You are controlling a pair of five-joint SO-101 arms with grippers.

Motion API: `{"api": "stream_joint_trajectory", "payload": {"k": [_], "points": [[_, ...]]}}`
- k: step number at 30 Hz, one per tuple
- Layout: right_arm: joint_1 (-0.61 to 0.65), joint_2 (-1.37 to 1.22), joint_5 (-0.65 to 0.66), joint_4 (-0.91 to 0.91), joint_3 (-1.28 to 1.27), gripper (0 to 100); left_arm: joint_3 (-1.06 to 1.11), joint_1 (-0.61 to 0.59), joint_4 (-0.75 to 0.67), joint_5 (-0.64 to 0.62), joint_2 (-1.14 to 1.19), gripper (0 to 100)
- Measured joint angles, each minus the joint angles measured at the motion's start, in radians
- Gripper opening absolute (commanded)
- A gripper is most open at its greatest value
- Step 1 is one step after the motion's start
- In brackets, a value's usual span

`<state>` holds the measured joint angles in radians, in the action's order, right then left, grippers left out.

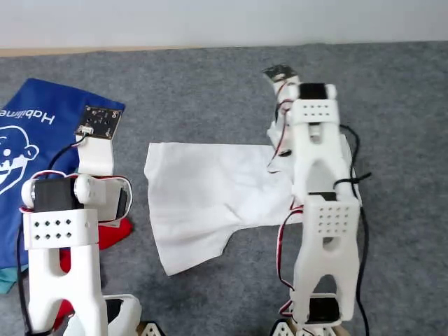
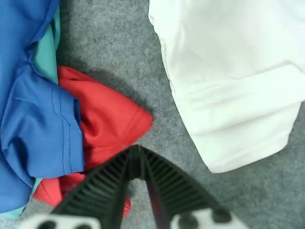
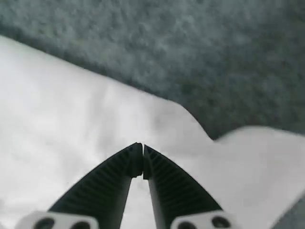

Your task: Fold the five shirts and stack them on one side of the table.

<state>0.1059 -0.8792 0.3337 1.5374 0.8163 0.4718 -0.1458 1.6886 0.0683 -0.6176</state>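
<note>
**Both grippers shut, white shirt half-folded at mid-table**

On the high view I have the white shirt (image 1: 210, 196) lying flat, folded in half lengthwise, in the middle of the grey table (image 1: 210, 91), with one sleeve pointing toward the near edge. The right arm (image 1: 322, 210) stretches over the shirt's right-hand part and covers that side of it.

On the right wrist view, the right gripper (image 3: 142, 162) has its jaws pressed together, tips meeting. White cloth lies under them, and the shirt's edge curves against the grey surface farther off. I cannot tell whether the tips touch the fabric.

Over on the left, the left arm (image 1: 59, 231) stands above a heap of coloured shirts. The left gripper (image 2: 139, 155) is also closed, its two ribbed fingers meeting at the tip. It sits right at the edge of the red shirt (image 2: 105, 124), with bare grey table just beyond. The red shirt lies bunched and partly under the blue shirt (image 2: 28, 95). A strip of teal shirt (image 2: 47, 62) peeks out from beneath the blue one.

The white shirt's sleeve lies apart from the heap, with a band of grey between them. On the high view, the blue shirt spreads toward the left edge of the table.
</note>
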Motion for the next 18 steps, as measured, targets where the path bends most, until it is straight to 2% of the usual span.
{"api": "stream_joint_trajectory", "payload": {"k": [6, 12, 18], "points": [[0.060, -0.075, 0.000, -0.120, 0.002, 0.9, 0.000, 0.000, 0.000, 0.000, 0.000, 0], [0.087, -0.078, 0.000, -0.141, 0.060, 0.9, 0.000, 0.000, 0.000, 0.000, 0.000, 0], [0.055, -0.068, 0.000, 0.014, 0.189, 0.9, 0.000, 0.000, 0.000, 0.000, 0.000, 0]]}}
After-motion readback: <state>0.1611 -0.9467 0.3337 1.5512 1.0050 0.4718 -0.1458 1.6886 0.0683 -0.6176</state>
